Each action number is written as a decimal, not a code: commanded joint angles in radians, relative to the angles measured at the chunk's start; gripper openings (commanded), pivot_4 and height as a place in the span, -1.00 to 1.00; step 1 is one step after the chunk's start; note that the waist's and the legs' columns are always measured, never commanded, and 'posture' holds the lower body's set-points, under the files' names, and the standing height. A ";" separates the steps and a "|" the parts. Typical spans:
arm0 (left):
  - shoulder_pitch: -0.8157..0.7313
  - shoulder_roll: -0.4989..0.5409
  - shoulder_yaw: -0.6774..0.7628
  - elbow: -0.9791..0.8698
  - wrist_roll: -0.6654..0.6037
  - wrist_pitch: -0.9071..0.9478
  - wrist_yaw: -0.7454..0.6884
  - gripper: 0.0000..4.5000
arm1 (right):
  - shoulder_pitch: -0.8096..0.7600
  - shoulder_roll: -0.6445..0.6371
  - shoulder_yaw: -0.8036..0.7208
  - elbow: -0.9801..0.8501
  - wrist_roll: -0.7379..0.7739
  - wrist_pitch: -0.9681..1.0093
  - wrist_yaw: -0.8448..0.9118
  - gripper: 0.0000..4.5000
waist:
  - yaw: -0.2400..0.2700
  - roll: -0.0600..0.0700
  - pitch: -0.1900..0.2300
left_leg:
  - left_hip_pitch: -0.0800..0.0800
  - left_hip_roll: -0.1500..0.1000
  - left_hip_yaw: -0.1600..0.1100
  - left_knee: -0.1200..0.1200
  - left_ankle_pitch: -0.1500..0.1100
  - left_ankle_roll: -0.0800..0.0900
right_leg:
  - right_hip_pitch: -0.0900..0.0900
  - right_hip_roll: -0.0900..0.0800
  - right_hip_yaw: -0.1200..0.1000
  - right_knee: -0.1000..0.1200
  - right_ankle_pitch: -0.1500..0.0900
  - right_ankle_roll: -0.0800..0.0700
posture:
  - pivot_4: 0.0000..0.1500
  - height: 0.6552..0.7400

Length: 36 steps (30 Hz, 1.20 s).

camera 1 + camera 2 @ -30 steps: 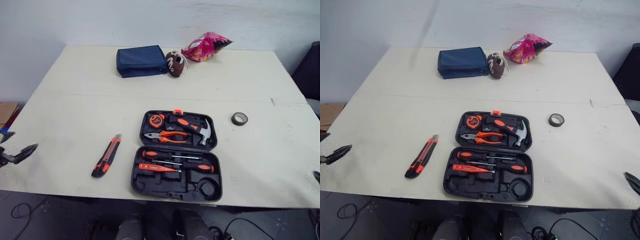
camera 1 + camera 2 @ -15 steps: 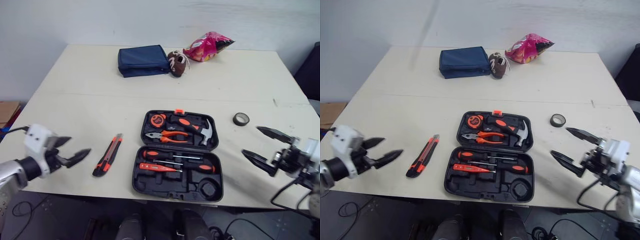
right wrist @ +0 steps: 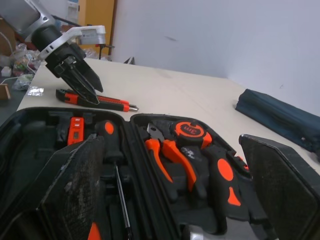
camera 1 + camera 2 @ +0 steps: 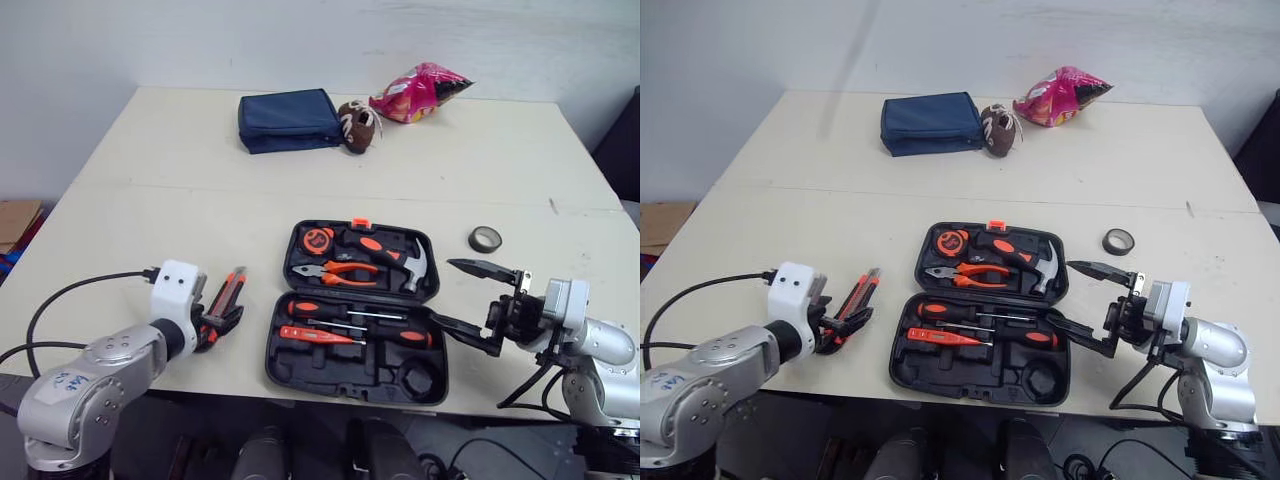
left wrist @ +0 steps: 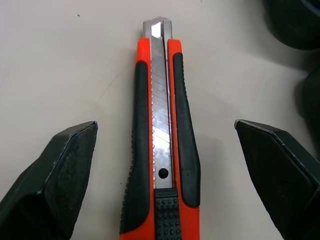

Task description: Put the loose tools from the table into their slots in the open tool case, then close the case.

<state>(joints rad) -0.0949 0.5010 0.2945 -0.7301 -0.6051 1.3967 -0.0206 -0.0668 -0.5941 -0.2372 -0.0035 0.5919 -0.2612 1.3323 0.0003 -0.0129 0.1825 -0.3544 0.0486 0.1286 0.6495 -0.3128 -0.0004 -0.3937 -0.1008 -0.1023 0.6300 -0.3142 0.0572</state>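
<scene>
An orange and black utility knife (image 4: 227, 295) lies on the table left of the open black tool case (image 4: 330, 368). My left gripper (image 4: 222, 320) is open at the knife's near end, and in the left wrist view the knife (image 5: 160, 150) lies between its fingers (image 5: 65, 165). The case holds a tape measure, pliers and hammer in its far half, and screwdrivers (image 4: 345, 312) in its near half. My right gripper (image 4: 441, 292) is open and empty at the case's right edge. A black tape roll (image 4: 484, 239) lies right of the case.
At the table's far side lie a blue pouch (image 4: 288, 120), a small brown shoe (image 4: 356, 113) and a pink snack bag (image 4: 420, 88). The table's front edge runs just below the case. A cable trails from the left arm.
My left gripper moved right and now straddles the knife's near end. My right gripper moved left, up to the case's right edge. Both stay open.
</scene>
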 commanded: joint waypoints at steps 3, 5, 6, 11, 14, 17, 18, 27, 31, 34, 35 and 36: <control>0.021 0.008 -0.050 0.000 0.032 0.006 -0.029 0.98 | -0.002 -0.001 -0.016 -0.005 0.000 -0.036 -0.001 1.00 | -0.001 0.000 0.000 | 0.000 0.000 0.000 0.000 0.000 0.000 | 0.000 0.000 0.000 0.000 0.000 0.000 | 1.00 1.00; 0.038 0.015 -0.078 0.004 0.045 0.019 -0.034 0.98 | 0.004 0.001 -0.019 -0.008 0.000 -0.044 -0.005 1.00 | -0.001 0.000 0.000 | 0.000 0.000 0.000 0.000 0.000 0.000 | 0.000 0.000 0.000 0.000 0.000 0.000 | 1.00 1.00; 0.045 0.017 -0.088 0.007 0.050 0.025 -0.037 0.98 | 0.009 0.001 -0.020 -0.011 0.000 -0.046 -0.007 1.00 | -0.001 0.000 0.000 | 0.000 0.000 0.000 0.000 0.000 0.000 | 0.000 0.000 0.000 0.000 0.000 0.000 | 1.00 1.00; 0.086 0.014 -0.087 0.040 0.085 -0.005 -0.057 0.39 | 0.025 0.002 -0.024 -0.014 0.000 -0.059 -0.011 1.00 | -0.002 0.001 -0.001 | 0.001 0.000 0.000 0.000 0.000 0.000 | 0.000 0.000 0.000 0.000 0.000 0.000 | 1.00 1.00; 0.095 0.018 -0.085 0.052 0.103 -0.024 -0.070 -0.23 | 0.029 -0.002 -0.028 -0.005 0.000 -0.069 -0.011 1.00 | -0.001 0.001 -0.001 | 0.001 0.000 0.000 0.000 0.000 0.000 | 0.001 0.000 0.000 0.000 0.000 0.000 | 1.00 1.00; 0.094 0.026 -0.078 0.055 0.119 -0.074 -0.094 -0.33 | 0.031 -0.006 -0.033 0.006 0.001 -0.077 -0.008 1.00 | -0.001 0.002 -0.001 | 0.001 0.000 0.000 0.000 0.000 0.000 | 0.001 -0.001 0.000 0.000 0.000 0.000 | 1.00 1.00; 0.088 0.041 -0.071 0.053 0.122 -0.118 -0.118 -0.33 | 0.032 -0.007 -0.034 0.013 0.000 -0.082 -0.005 1.00 | -0.001 0.002 -0.001 | 0.001 0.000 0.000 0.000 0.000 0.000 | 0.001 -0.001 0.000 0.000 0.000 0.000 | 1.00 1.00; 0.063 0.304 -0.081 0.033 0.094 -0.686 -0.671 -0.33 | 0.074 -0.048 -0.035 0.061 -0.004 -0.137 0.090 1.00 | 0.000 0.000 0.000 | -0.001 0.000 0.000 -0.001 -0.001 0.001 | -0.001 -0.001 0.000 -0.002 0.000 -0.001 | 1.00 1.00; 0.008 0.390 -0.131 0.056 0.040 -0.780 -0.886 -0.33 | 0.102 -0.071 -0.017 0.070 -0.003 -0.171 0.151 1.00 | 0.000 0.000 0.000 | -0.002 0.001 0.000 -0.001 -0.003 0.002 | -0.001 -0.001 -0.001 -0.005 -0.001 -0.001 | 1.00 1.00; -0.134 0.456 -0.305 0.060 0.069 -0.803 -1.043 -0.33 | 0.138 -0.090 -0.017 0.036 0.021 -0.127 0.162 1.00 | 0.002 0.001 0.000 | -0.002 0.001 0.000 0.000 -0.002 0.002 | 0.000 -0.001 -0.001 -0.004 0.000 -0.001 | 1.00 1.00; -0.187 0.456 -0.367 0.063 0.080 -0.792 -1.065 -0.33 | 0.156 -0.102 -0.020 0.014 0.038 -0.097 0.165 1.00 | 0.002 0.002 0.000 | -0.002 0.000 0.000 0.000 -0.002 0.002 | 0.000 -0.001 -0.001 -0.004 0.000 -0.001 | 1.00 1.00; -0.230 0.450 -0.418 0.070 0.097 -0.786 -1.076 -0.33 | 0.169 -0.112 -0.025 -0.009 0.051 -0.075 0.167 1.00 | 0.003 0.003 0.000 | -0.001 0.000 0.001 0.000 -0.002 0.003 | 0.000 -0.001 -0.001 -0.004 0.000 0.000 | 1.00 1.00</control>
<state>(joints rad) -0.2977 0.9541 -0.0614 -0.6548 -0.5260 0.6186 -1.0607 0.0910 -0.6850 -0.2422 0.0414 0.6028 -0.3634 1.4848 0.0031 -0.0102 0.1827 -0.3555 0.0482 0.1292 0.6498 -0.3145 0.0027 -0.3931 -0.1019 -0.1028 0.6267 -0.3141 0.0574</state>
